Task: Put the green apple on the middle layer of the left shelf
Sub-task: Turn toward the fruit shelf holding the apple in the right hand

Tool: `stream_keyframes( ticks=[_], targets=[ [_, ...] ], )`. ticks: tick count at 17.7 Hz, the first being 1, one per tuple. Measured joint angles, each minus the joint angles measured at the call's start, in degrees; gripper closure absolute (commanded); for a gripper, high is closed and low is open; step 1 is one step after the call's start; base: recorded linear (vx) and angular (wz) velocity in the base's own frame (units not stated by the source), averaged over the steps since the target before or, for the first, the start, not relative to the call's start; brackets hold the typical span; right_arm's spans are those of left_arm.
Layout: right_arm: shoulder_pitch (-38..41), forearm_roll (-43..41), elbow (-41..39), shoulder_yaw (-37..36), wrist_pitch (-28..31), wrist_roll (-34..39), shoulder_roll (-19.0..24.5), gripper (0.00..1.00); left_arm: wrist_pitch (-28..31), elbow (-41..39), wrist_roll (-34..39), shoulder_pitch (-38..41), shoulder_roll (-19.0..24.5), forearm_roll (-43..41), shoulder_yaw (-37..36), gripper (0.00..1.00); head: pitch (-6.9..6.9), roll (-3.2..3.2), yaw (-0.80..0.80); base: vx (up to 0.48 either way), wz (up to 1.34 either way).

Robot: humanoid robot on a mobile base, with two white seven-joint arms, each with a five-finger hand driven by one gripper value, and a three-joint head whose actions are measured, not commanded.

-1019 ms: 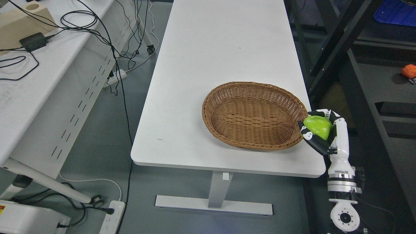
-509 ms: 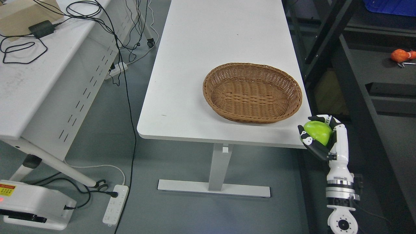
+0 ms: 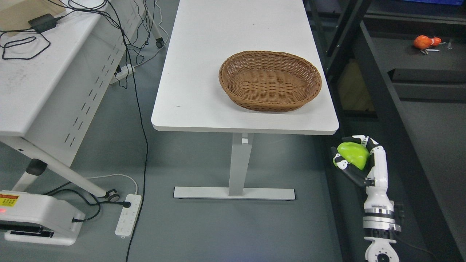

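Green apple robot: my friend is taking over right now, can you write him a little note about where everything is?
Right robot hand: shut on the green apple, held up off the near right corner of the white table.
Left robot hand: not in view.
Basket: on the table, empty.
Done: apple is picked up.
Left: carry it to the left shelf and set it on the middle layer. That shelf can't be picked out in this view.

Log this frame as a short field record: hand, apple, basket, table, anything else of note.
right hand: shut on the apple, off the table's near right corner
apple: green, held clear of the table
left hand: not in view
basket: wicker, empty, on the table
table: white, holds only the basket
orange object: on a dark shelf, upper right
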Motion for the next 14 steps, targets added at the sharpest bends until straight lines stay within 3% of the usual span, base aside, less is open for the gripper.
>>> stream_keyframes(
  ticks=[14],
  targets=[
    [1.3,0.0,-0.2,2.4,-1.3,0.8,0.3,1.0,0.2,0.0,0.0,0.0,0.0,0.0,0.0,0.0,0.0,0.0,0.0,-0.18,-0.24]
  ],
)
